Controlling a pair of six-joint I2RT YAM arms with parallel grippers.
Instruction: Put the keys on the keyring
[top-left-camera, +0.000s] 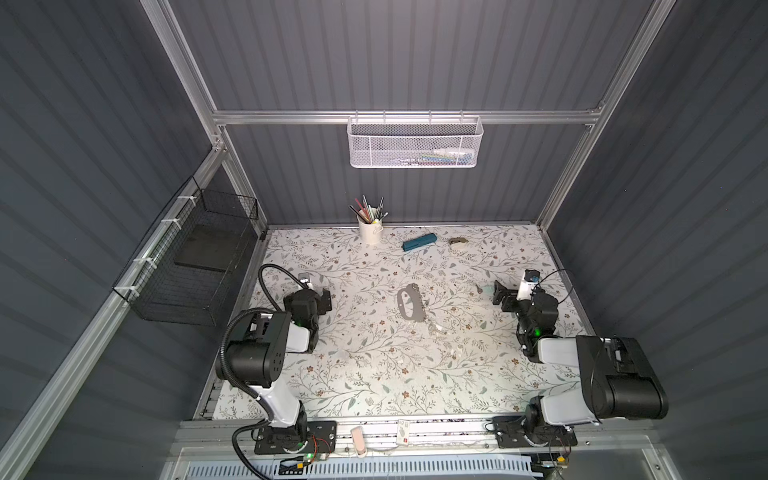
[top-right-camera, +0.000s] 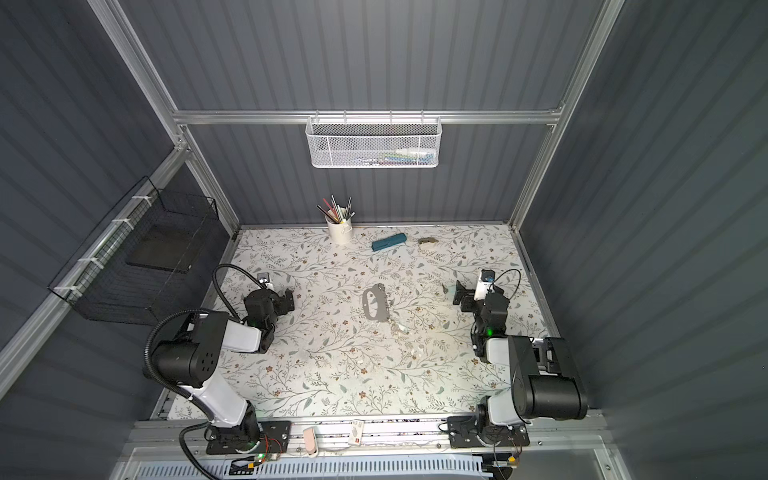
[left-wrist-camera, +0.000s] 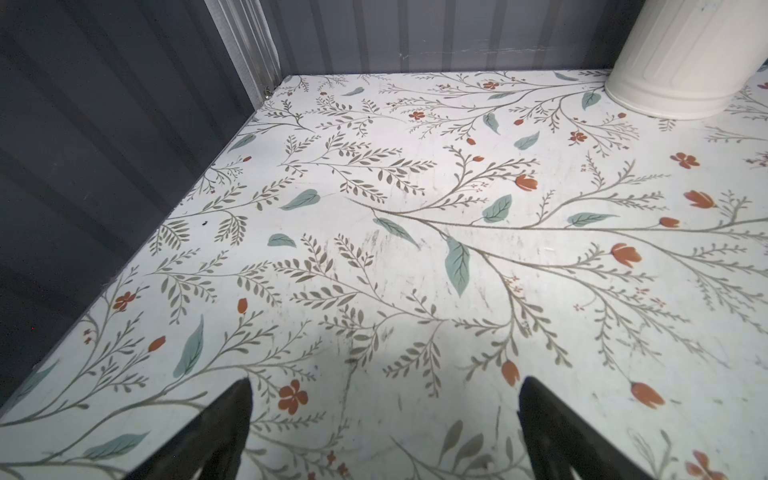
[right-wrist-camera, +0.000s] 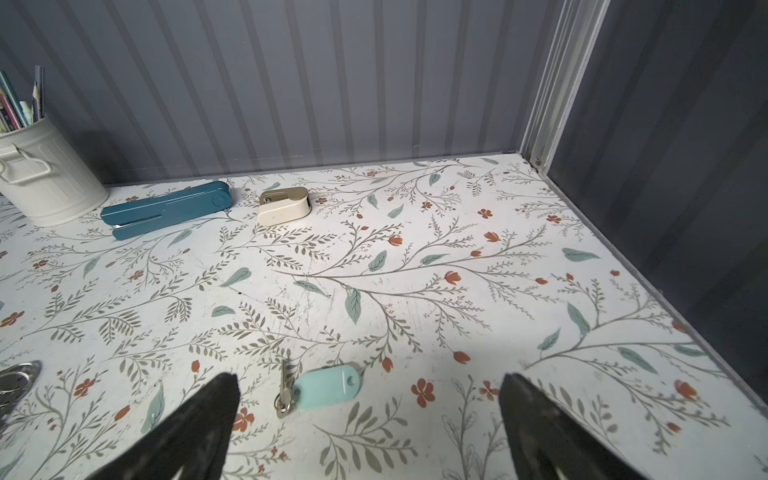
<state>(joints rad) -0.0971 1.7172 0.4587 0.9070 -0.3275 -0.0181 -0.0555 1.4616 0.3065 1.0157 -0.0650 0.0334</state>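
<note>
The keyring (top-left-camera: 409, 305) (top-right-camera: 376, 305), a flat dark-grey plate with an oval cutout, lies mid-table; its silver rings (right-wrist-camera: 16, 378) show in the right wrist view. One of the keys (right-wrist-camera: 328, 388), metal with a mint-green tag, lies on the table in front of my right gripper (right-wrist-camera: 369, 378) between the open fingers, touching neither; it appears small in both top views (top-left-camera: 480, 289) (top-right-camera: 445, 289). Two paler keys (top-left-camera: 435, 328) (top-right-camera: 417, 351) lie just in front of the plate. My left gripper (left-wrist-camera: 385, 380) (top-left-camera: 326, 299) hovers open over bare table at the left. My right gripper (top-left-camera: 498, 293) is at the right.
At the back stand a white cup of pencils (top-left-camera: 370, 230) (left-wrist-camera: 685, 62), a dark-teal stapler and a small beige device (top-left-camera: 458, 242) (right-wrist-camera: 284, 205). A white mesh basket (top-left-camera: 415, 141) hangs on the back wall, a black wire basket (top-left-camera: 195, 266) on the left wall.
</note>
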